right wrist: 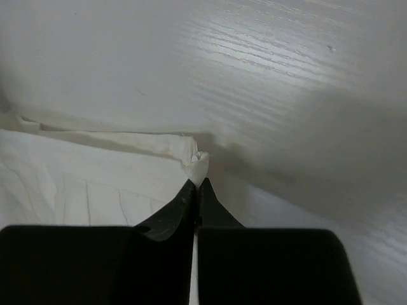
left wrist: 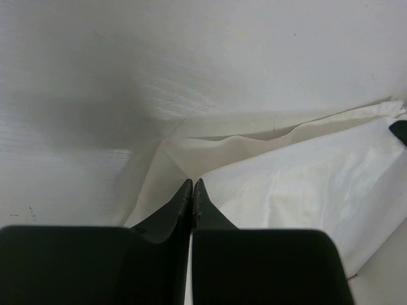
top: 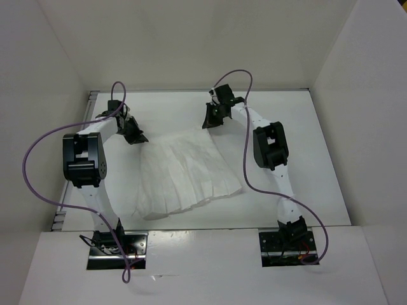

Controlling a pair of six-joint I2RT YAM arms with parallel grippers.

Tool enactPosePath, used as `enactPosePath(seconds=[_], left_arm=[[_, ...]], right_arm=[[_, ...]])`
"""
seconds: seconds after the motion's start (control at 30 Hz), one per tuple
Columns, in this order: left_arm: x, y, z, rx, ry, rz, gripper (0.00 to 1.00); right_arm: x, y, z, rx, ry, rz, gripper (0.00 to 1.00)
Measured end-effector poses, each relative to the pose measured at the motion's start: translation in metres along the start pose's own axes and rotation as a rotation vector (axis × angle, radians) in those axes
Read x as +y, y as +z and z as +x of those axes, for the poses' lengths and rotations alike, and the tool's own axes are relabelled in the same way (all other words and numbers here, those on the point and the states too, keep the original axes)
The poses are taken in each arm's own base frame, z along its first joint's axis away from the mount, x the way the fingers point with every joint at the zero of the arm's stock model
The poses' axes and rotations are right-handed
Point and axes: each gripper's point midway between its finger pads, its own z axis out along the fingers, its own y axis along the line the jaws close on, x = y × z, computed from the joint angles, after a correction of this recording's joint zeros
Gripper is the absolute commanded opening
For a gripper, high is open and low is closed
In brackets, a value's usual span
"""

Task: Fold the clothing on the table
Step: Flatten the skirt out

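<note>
The clothing is a thin white pleated garment lying spread and wrinkled in the middle of the table. At the garment's far left corner, my left gripper is shut, and the left wrist view shows the fabric drawn up to a point at the closed tips. My right gripper is at the far right corner. In the right wrist view its jaws are shut, with a small bunched tuft of the clothing sticking out past the tips.
White walls enclose the table on the left, far and right sides. Purple cables loop beside each arm. Both arm bases sit at the near edge. Bare tabletop lies beyond the garment's far edge.
</note>
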Motion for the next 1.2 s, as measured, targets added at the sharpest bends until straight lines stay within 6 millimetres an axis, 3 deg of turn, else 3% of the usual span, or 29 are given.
enactPosePath(seconds=[0.17, 0.33, 0.5, 0.6, 0.63, 0.67, 0.7, 0.77, 0.83, 0.93, 1.0, 1.07, 1.1, 1.13, 1.2], left_arm=[[-0.011, -0.001, -0.001, 0.005, 0.033, 0.046, 0.00], [-0.046, -0.005, -0.016, -0.019, 0.085, 0.158, 0.00], [-0.070, -0.006, -0.018, -0.010, 0.128, 0.254, 0.00], [-0.095, -0.021, -0.024, 0.004, 0.165, 0.342, 0.00], [-0.111, -0.032, -0.033, 0.000, 0.186, 0.388, 0.00], [-0.146, -0.058, -0.054, -0.037, 0.241, 0.476, 0.00], [-0.168, -0.078, -0.067, -0.072, 0.280, 0.528, 0.00], [-0.208, -0.126, -0.089, -0.154, 0.368, 0.625, 0.00], [-0.249, -0.188, -0.104, -0.263, 0.477, 0.729, 0.00], [-0.290, -0.278, -0.101, -0.409, 0.632, 0.851, 0.00], [-0.301, -0.322, -0.085, -0.457, 0.699, 0.895, 0.00], [-0.302, -0.342, -0.065, -0.464, 0.737, 0.919, 0.00], [-0.301, -0.347, -0.055, -0.450, 0.741, 0.928, 0.00], [-0.296, -0.345, -0.043, -0.426, 0.737, 0.932, 0.00], [-0.283, -0.331, -0.026, -0.382, 0.722, 0.933, 0.00]], right_arm=[[0.010, -0.053, -0.014, -0.053, 0.011, 0.092, 0.00], [0.022, -0.105, -0.031, -0.135, 0.014, 0.120, 0.00], [0.001, -0.112, -0.015, -0.117, 0.049, 0.183, 0.00], [-0.010, -0.119, -0.010, -0.111, 0.060, 0.225, 0.00], [-0.010, -0.125, -0.014, -0.121, 0.053, 0.237, 0.00], [-0.003, -0.145, -0.029, -0.161, 0.030, 0.256, 0.00], [0.005, -0.159, -0.043, -0.203, 0.010, 0.260, 0.00], [0.030, -0.201, -0.082, -0.328, -0.044, 0.260, 0.00], [0.064, -0.256, -0.119, -0.481, -0.101, 0.239, 0.00], [0.121, -0.357, -0.155, -0.721, -0.179, 0.175, 0.00], [0.155, -0.419, -0.156, -0.843, -0.221, 0.120, 0.00], [0.179, -0.461, -0.144, -0.904, -0.254, 0.070, 0.00], [0.184, -0.472, -0.137, -0.913, -0.262, 0.058, 0.00], [0.186, -0.478, -0.128, -0.910, -0.267, 0.052, 0.00], [0.179, -0.471, -0.108, -0.855, -0.261, 0.058, 0.00]])
